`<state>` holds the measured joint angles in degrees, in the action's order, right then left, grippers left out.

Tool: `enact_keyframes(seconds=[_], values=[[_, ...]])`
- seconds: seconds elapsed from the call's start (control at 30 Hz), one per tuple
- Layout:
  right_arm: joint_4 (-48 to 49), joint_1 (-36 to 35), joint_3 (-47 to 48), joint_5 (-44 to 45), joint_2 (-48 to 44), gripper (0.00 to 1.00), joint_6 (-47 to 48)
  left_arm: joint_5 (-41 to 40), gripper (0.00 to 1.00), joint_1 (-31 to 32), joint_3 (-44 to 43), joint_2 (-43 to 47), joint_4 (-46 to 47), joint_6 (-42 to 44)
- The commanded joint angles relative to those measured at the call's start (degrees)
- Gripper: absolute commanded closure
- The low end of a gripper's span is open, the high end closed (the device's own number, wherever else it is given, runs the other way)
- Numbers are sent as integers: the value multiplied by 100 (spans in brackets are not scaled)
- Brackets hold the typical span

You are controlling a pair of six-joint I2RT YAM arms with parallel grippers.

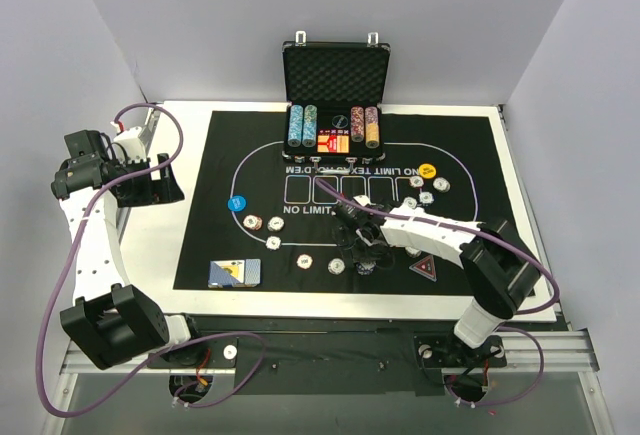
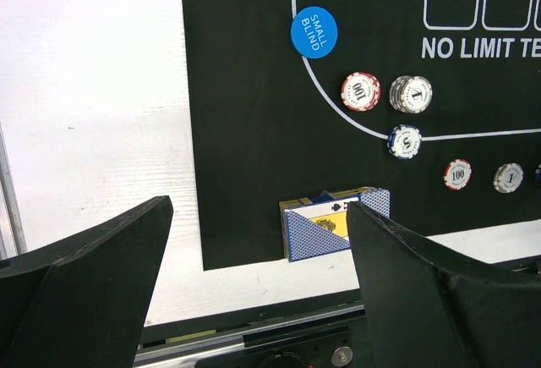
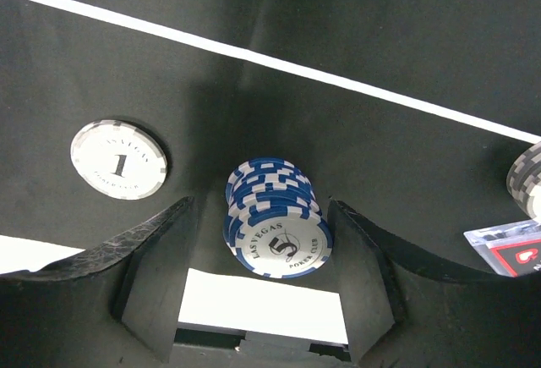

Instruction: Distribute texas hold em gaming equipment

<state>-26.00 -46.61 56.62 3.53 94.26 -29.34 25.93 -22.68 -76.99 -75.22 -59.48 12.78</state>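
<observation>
A stack of blue-and-white striped poker chips point(image 3: 275, 233) stands on the black mat point(image 3: 355, 30), its top chip marked 5. My right gripper point(image 3: 260, 207) is open, low over the mat. One finger is on each side of the stack, with a gap on the left and the right finger close to it. From above, that gripper point(image 1: 365, 255) sits at the mat's front centre. My left gripper point(image 2: 260, 209) is open and empty above the white table at the left. Beyond it lies the blue-backed card deck point(image 2: 325, 224) at the mat's front left corner.
Single chips point(image 2: 361, 91) and a short chip stack point(image 2: 412, 94) dot the mat near the blue small blind disc point(image 2: 314, 32). A white 1 chip point(image 3: 118, 161) lies left of my right gripper. The yellow disc point(image 1: 427, 170), triangular marker point(image 1: 424, 267) and open black case point(image 1: 335, 75) are also there.
</observation>
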Motion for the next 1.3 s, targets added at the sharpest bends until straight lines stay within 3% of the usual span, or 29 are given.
enact_keyframes(seconds=[0.0,0.57,0.8,0.9,1.1,1.27], values=[[-98,-41,-107,16,58,44,-54,70,4,-53,-299,69,-37,85],[-72,152,-257,16,-83,70,-54,52,4,-53,-246,60,-2,76],[-353,310,50,-19,-628,82,-28,26,4,-44,-193,78,25,94],[-546,468,235,-63,-917,82,-1,52,4,-44,-185,78,33,102],[-933,1337,622,339,-1217,82,-80,43,4,-44,-150,87,77,94],[-802,2881,438,833,-1226,82,-694,96,4,-44,-97,51,112,85]])
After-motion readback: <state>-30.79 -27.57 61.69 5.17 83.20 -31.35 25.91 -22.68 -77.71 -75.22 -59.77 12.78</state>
